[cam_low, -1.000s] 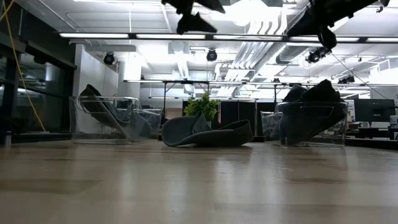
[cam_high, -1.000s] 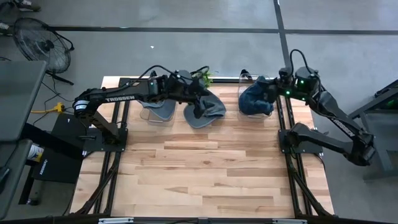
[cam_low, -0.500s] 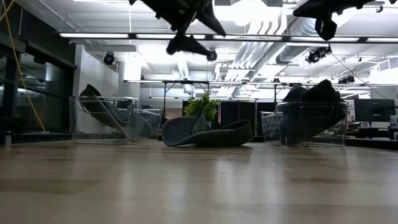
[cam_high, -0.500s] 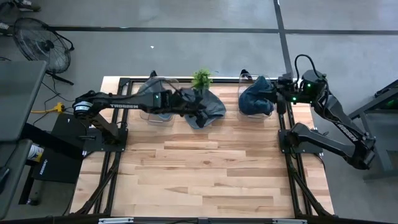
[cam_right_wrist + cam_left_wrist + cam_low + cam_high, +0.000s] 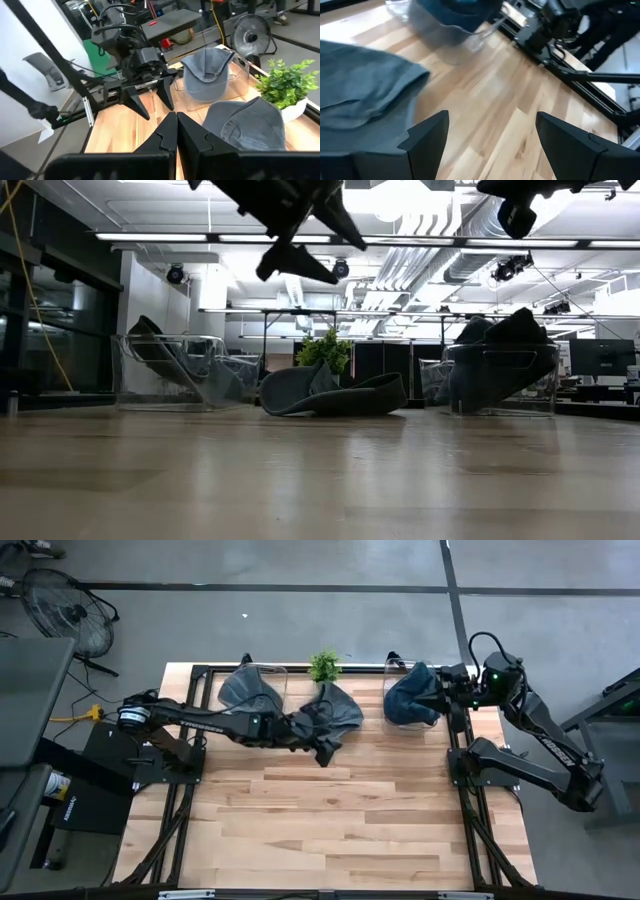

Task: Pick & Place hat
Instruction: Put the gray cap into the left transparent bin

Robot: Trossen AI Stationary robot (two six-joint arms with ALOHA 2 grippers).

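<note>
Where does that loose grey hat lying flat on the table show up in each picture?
High view: grey hat at the table's far middle, by the small plant.
Low view: centre, plant behind it.
Left wrist view: left edge.
Right wrist view: lower right, beside the plant.

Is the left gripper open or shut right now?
Open: the left gripper shows its fingers spread apart, nothing between them.

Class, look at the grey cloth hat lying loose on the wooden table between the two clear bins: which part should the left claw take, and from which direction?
Take the grey cloth hat by its raised, folded edge at the near side, coming down from above. It lies slumped and flat on the wooden table, so only that fold gives the fingers something to pinch. The left claw hangs open just in front of it; the plant behind crowds a far-side approach.
</note>
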